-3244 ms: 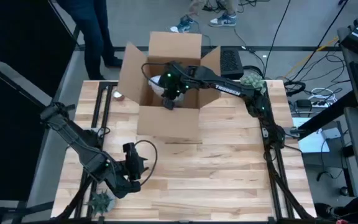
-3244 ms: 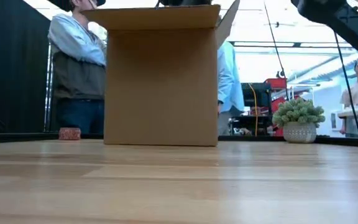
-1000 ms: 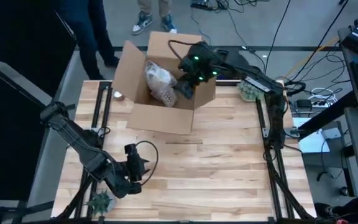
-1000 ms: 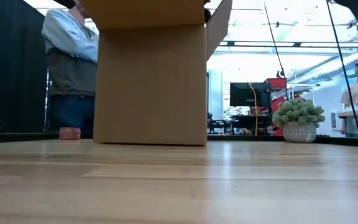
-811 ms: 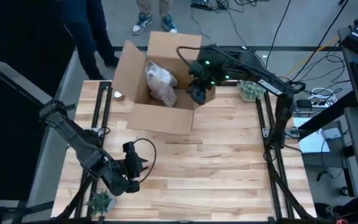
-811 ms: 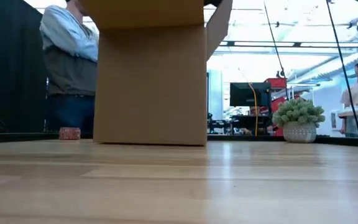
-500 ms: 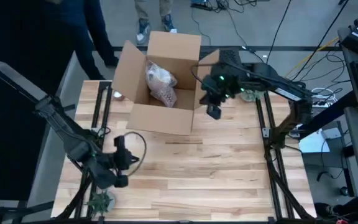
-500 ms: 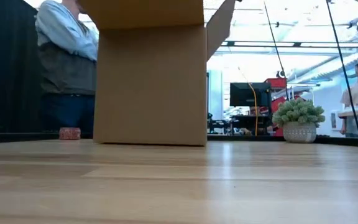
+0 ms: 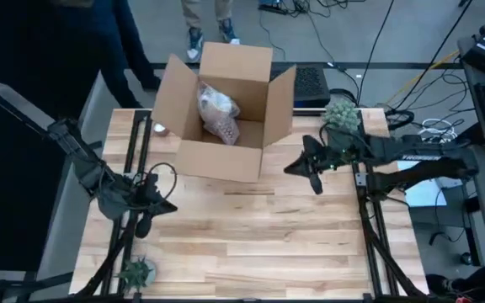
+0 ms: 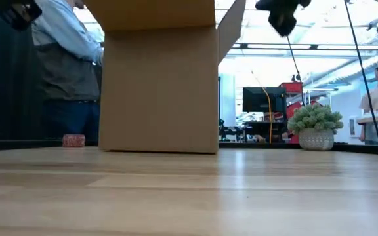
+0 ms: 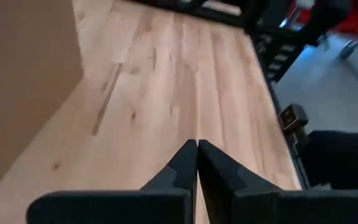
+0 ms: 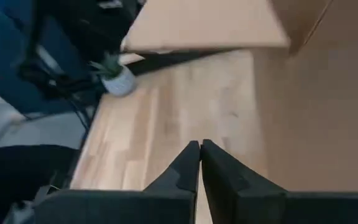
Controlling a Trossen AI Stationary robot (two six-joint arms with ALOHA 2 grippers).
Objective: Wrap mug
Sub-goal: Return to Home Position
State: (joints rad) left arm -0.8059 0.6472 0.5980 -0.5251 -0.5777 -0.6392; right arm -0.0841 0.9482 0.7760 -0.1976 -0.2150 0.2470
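Inside the cardboard box (image 9: pixel 224 162), against its far wall, the wrapped mug (image 9: pixel 216 114) is lying as a pale, crumpled bundle. The clear bubble wrap is hiding the mug's own colour and shape. The box is standing near the desk's (image 9: pixel 259 244) far edge, left of centre, with all its flaps open and the right flap rising steeply. Near the desk's right edge, level with the box's front wall, the right gripper (image 12: pixel 199 144) is hovering clear of the box with its fingers pressed together and nothing between them. By the left edge, the left gripper (image 11: pixel 196 143) is likewise closed tight and empty, hanging above the wood. The likeliest trouble, as I judge it, is the right arm clipping that raised flap while folding back, which could shove or turn the light box towards the far edge. The bundle itself is showing no tape, so the springy wrap may be loosening and baring the mug. The cardboard is looking matte, brown and stiff with crisp folds. The wrap is dimpled, glossy and soft, and the desk is made of pale, smooth planks with a faint sheen. At the far right corner a potted plant (image 9: pixel 341 112) is standing well clear.
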